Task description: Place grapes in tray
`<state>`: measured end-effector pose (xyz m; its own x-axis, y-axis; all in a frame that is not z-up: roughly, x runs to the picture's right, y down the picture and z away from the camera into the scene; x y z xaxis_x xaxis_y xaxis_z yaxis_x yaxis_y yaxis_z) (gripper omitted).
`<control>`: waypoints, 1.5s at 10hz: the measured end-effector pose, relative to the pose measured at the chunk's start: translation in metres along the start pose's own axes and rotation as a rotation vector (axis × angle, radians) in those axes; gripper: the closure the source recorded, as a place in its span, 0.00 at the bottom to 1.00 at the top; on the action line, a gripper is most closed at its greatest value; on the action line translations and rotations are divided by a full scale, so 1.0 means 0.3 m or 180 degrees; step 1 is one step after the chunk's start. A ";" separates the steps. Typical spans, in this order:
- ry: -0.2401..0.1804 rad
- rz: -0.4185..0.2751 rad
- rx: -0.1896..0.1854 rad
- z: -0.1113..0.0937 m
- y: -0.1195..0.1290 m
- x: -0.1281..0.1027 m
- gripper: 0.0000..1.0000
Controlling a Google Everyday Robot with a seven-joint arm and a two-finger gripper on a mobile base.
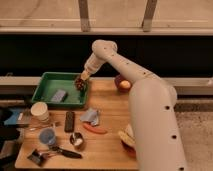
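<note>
Tool [82,77] first: it sits at the end of the white arm, low over the right end of the tray [64,75], and it looks clamped narrow on the grapes [80,84]. The dark bunch hangs at its tip, right by the tray's right rim. I can't tell whether the bunch touches the plastic. By my reckoning the grasp is done; what's left is to lift the bunch clear of the tray, carry it off and let go. A grey block [59,95] lies in the tray, left of the bunch. Out on the desk [107,147] sit a paper cup [39,111] and an orange fruit [124,85], neither in the way.
</note>
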<state>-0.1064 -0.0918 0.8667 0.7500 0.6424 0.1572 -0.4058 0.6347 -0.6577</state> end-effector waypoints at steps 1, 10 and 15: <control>-0.0068 -0.0022 0.0039 -0.052 0.010 -0.026 1.00; -0.0719 0.0012 0.0687 -0.388 0.040 -0.146 1.00; -0.0724 0.0193 0.0709 -0.377 0.023 -0.073 1.00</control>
<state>-0.0664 -0.1501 0.7755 0.5953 0.7455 0.2996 -0.5693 0.6545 -0.4974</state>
